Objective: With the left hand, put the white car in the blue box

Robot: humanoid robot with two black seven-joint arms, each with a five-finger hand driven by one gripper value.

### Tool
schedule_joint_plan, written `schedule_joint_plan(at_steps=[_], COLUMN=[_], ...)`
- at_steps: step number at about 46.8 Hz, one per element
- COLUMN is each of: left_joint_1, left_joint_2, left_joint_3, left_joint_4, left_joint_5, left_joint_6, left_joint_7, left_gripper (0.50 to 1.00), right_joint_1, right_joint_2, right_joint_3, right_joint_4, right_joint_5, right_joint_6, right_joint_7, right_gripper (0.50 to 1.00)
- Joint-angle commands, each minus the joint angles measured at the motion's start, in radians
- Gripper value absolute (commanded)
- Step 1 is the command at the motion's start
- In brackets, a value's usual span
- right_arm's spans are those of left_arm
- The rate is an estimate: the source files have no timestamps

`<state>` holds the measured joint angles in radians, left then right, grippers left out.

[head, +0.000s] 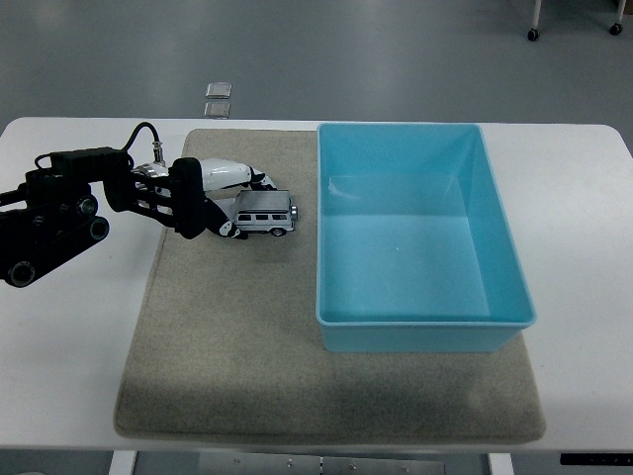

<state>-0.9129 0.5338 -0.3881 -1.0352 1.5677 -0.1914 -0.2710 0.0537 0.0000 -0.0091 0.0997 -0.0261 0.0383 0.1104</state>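
One step is in hand: your black-and-white left hand (220, 198) cups the small white toy car (263, 214) on the grey felt mat (227, 336), fingers curled around it. Next, lift it rightward over the open blue plastic box (420, 327). Contact under the thumb is hidden.

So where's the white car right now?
In the head view, the white car sits on the beige mat, left of the blue box, with the left robot hand closing around its front.

Left hand (213, 198) around white car (264, 213) (on mat (227, 346))
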Motion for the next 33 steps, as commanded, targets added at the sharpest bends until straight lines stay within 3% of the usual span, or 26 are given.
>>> schedule_joint_plan(at_steps=[1,14,21,33], left_joint_1=[0.0,-0.009,-0.012,-0.014], left_joint_2=[0.0,0.005,0.006,0.015], left_joint_3=[0.002,0.002,0.002,0.002], left_joint_4=[0.0,-0.002,-0.003,-0.002], left_joint_5=[0.0,0.0,0.0,0.0], left_joint_6=[0.0,-0.002,-0.005,-0.003], left_joint_7=[0.001,0.001,0.001,0.001], left_gripper=[0.735,0.619,0.5,0.5], right_joint_1=[0.0,0.0,0.0,0.0], right_joint_2=[0.0,0.0,0.0,0.0], right_joint_3=[0.0,0.001,0.001,0.001], right_joint_4=[0.0,0.0,0.0,0.0], right_joint_5=[0.0,0.0,0.0,0.0], right_joint_6=[0.0,0.0,0.0,0.0], right_joint_7=[0.0,0.0,0.0,0.0], right_gripper=[0.936,0.936,0.936,0.936])
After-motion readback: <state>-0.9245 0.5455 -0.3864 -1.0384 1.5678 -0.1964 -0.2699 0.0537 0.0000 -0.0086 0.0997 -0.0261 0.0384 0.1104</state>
